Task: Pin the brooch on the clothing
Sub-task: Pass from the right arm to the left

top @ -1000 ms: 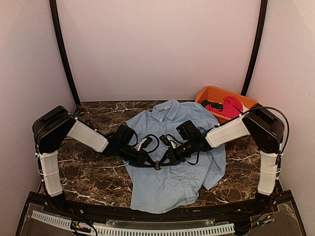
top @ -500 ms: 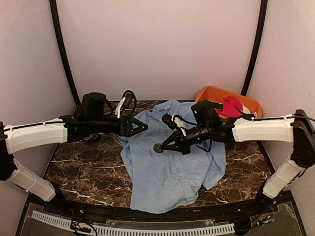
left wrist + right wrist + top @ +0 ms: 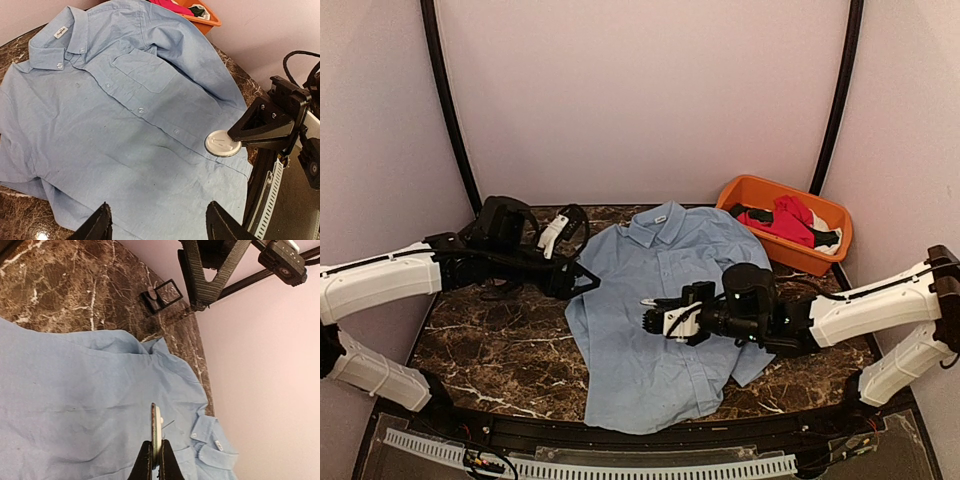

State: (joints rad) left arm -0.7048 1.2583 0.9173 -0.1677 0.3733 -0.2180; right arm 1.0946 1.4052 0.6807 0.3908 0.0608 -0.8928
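The brooch (image 3: 222, 143), a small round disc that shows a pale face to the left wrist camera, is clamped by its edge between the fingertips of the right pincer (image 3: 238, 135), which is closed on it. In the right wrist view the disc (image 3: 156, 426) stands edge-on, sticking out just past that pincer's tips (image 3: 155, 452). Directly under the pincer and the disc lies the shirt (image 3: 100, 125), light blue, buttoned and spread front-up. The disc is over the middle of the front, to the left of the strip of buttons (image 3: 141, 109) as seen from above. Whether it touches the cloth or hangs just above it cannot be told. From above, the right pincer (image 3: 650, 318) reaches in from the right across the middle of the shirt (image 3: 660, 370), with the collar (image 3: 657, 220) further out beyond its tips. The left pincer (image 3: 586, 279) is well apart from it, at the shirt's left edge near the sleeve. Its fingers (image 3: 100, 226) stand wide open with nothing between them, only blue cloth below. The shirt rests on a dark marbled table (image 3: 490, 340), which shows bare on the far side of the left pincer and around the cloth. Behind the right pincer and off to its right, past the shirt's shoulder, sits an orange bin (image 3: 812, 260) at the table's far corner, holding a red cloth (image 3: 786, 222) and something dark beside it.
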